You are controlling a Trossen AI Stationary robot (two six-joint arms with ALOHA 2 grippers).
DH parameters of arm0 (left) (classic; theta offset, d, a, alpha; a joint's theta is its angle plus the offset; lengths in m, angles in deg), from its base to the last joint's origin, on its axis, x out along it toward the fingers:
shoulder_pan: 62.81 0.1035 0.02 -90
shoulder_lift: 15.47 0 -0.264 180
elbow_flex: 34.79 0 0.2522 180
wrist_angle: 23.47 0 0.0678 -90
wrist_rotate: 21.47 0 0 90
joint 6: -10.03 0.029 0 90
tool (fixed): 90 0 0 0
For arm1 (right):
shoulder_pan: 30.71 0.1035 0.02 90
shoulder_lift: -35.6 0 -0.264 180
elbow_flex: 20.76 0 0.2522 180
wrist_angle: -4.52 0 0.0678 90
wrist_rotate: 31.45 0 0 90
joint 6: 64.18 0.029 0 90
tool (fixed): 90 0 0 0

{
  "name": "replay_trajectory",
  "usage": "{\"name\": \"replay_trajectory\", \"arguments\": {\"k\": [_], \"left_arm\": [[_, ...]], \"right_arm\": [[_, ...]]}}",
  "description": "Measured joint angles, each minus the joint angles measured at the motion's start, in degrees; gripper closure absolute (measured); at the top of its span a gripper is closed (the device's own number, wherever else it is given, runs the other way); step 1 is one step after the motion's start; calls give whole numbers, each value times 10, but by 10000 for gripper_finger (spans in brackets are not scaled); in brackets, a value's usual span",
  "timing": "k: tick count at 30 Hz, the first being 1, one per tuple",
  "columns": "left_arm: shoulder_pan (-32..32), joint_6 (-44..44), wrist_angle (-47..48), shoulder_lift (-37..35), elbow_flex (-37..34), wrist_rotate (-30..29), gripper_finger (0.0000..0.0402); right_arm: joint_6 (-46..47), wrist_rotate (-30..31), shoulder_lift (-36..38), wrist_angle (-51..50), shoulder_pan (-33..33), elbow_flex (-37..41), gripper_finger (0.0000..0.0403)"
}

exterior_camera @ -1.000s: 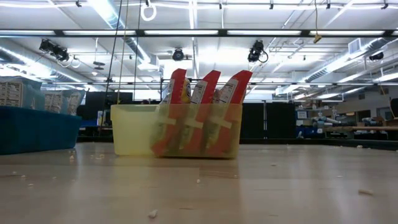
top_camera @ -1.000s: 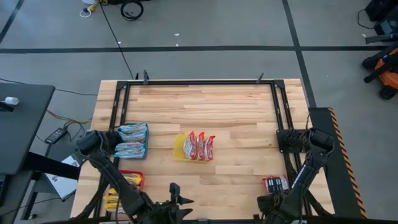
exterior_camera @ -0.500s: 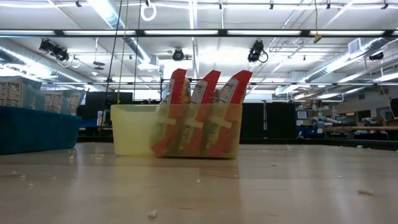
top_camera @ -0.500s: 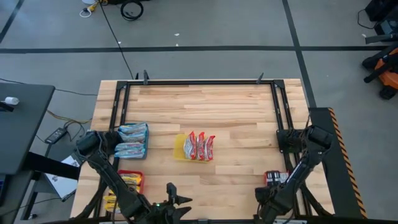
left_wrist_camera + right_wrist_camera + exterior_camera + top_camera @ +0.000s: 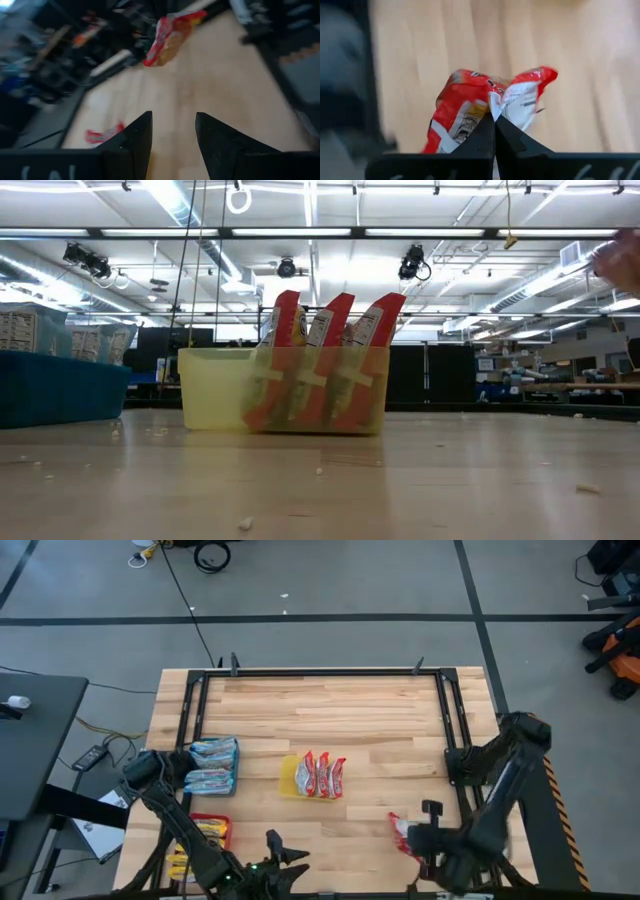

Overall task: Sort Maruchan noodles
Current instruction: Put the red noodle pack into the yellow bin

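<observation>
My right end effector [image 5: 493, 120] is pinched fully closed on the crumpled edge of a red-and-white noodle packet [image 5: 485, 107], which hangs from my fingertips over the near right part of the wooden surface [image 5: 330, 710]; from above, that packet [image 5: 402, 833] shows just left of my right arm, clear of the trays. My left end effector [image 5: 172, 132] sits at the near edge of the surface, left of centre, with its fingers [image 5: 135, 142] parted about halfway and nothing between them. Looking past them I see the same raised red-and-white packet [image 5: 167, 32] farther off, and what seems to be another red packet [image 5: 102, 134] lying on the surface, though that view is too blurred for me to be sure. In the middle of the surface a yellow tray [image 5: 290, 777] holds three red-and-white packets [image 5: 323, 775] standing on edge side by side; from table height they rise above the yellow tray's rim [image 5: 285, 352]. On the left side a blue tray [image 5: 232, 768] carries the pale blue-white packets [image 5: 212, 766], and nearer to me, at the near left corner, a red tray [image 5: 212, 819] holds yellow-orange packets [image 5: 200, 835], partly hidden under my left arm.
</observation>
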Motion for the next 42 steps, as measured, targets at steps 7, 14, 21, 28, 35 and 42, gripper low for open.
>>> {"name": "replay_trajectory", "arguments": {"k": [7,14,21,28,35,42], "left_arm": [[0,0,-4,7,0,-147,246],[50,9,-21,26,0,-110,244],[114,89,-117,26,0,78,200],[175,57,-353,26,-50,252,166],[225,11,-915,35,-260,441,181],[263,-56,-1110,83,-272,609,181]], "right_arm": [[-62,276,56,145,34,0,399],[-144,468,46,355,16,0,400],[-247,517,46,497,-19,0,399],[-368,505,46,542,-18,0,399],[-551,497,46,660,8,0,399],[-734,331,42,818,-27,0,399]]}}
